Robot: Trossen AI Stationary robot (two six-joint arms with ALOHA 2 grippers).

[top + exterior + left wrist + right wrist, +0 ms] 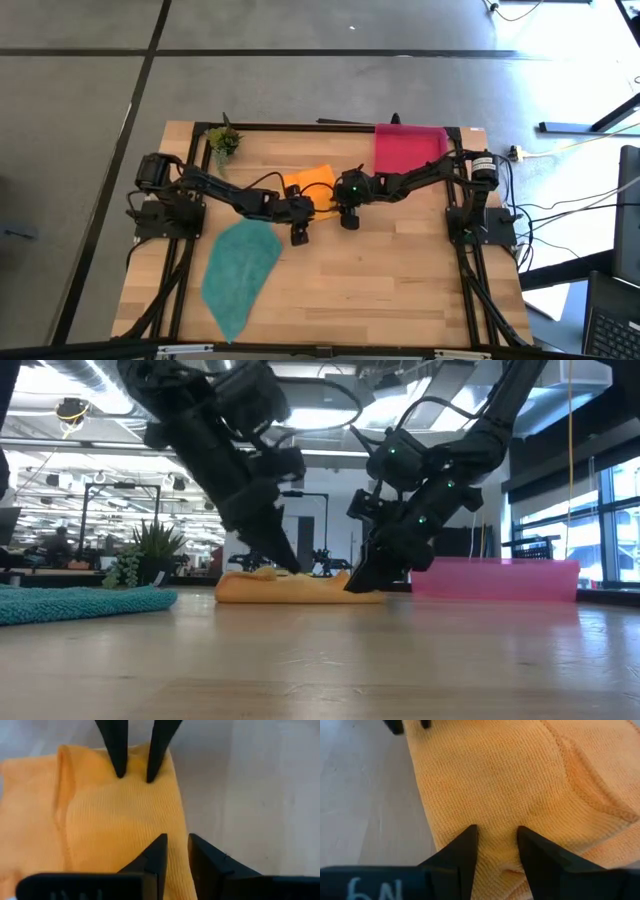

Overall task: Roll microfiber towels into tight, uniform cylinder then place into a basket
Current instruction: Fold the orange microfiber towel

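Fingers slightly parted, the left gripper (pixel 172 851) moves above and the right gripper (pixel 496 842) presses its tips down on the near edge of the folded orange towel (pixel 311 181) at mid-table, neither visibly pinching cloth. To roll it tight, both likely need to tuck that edge under evenly and advance together, or the cylinder will skew. The teal towel (pixel 238 272) lies spread flat at the near left, well apart; the pink basket (pixel 409 146) waits at the far right edge. The wooden table (pixel 380 285) also carries a small potted plant (pixel 224 140) at its far left corner, with an office-like room behind.
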